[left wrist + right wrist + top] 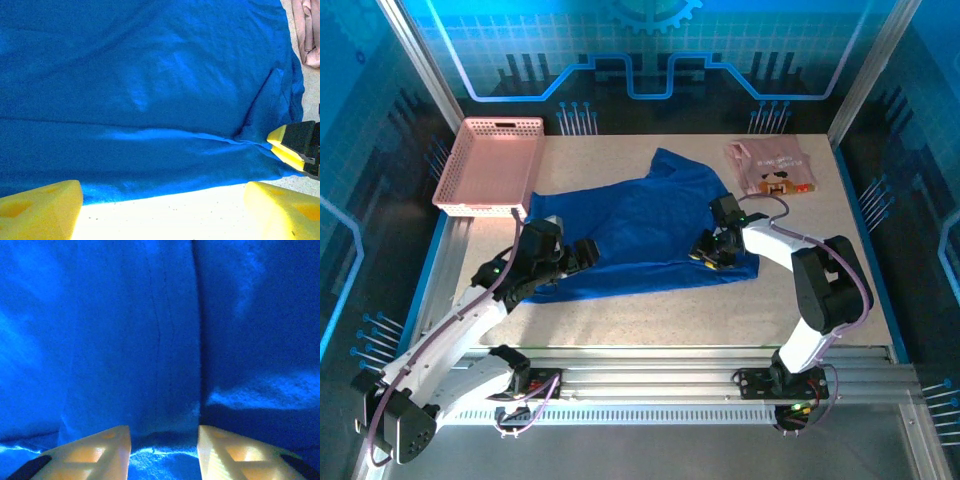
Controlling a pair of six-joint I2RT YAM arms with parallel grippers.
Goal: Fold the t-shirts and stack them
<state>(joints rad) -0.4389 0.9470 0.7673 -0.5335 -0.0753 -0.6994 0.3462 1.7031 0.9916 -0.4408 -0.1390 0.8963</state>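
The royal-blue t-shirt (pixel 640 225) lies spread out in the middle of the table. My left gripper (pixel 582 252) hovers at its near left hem, open wide. Bare table shows between its yellow fingertips (pixel 40 210), and the blue t-shirt (pixel 150 100) lies just beyond them. My right gripper (pixel 705 255) is pressed down on the shirt's near right part. Its jaws (pixel 164 450) stand partly apart over a small ridge of the blue t-shirt (pixel 150 340), which is not visibly pinched. The pale pink t-shirt (pixel 772 168) lies folded at the back right.
A pink lattice basket (pixel 490 165) stands at the back left corner. Metal frame posts and rails border the table (pixel 650 320). In the left wrist view, the right gripper's yellow finger (pixel 287 145) rests on the blue hem, and the pink t-shirt (pixel 306 30) shows at the top right.
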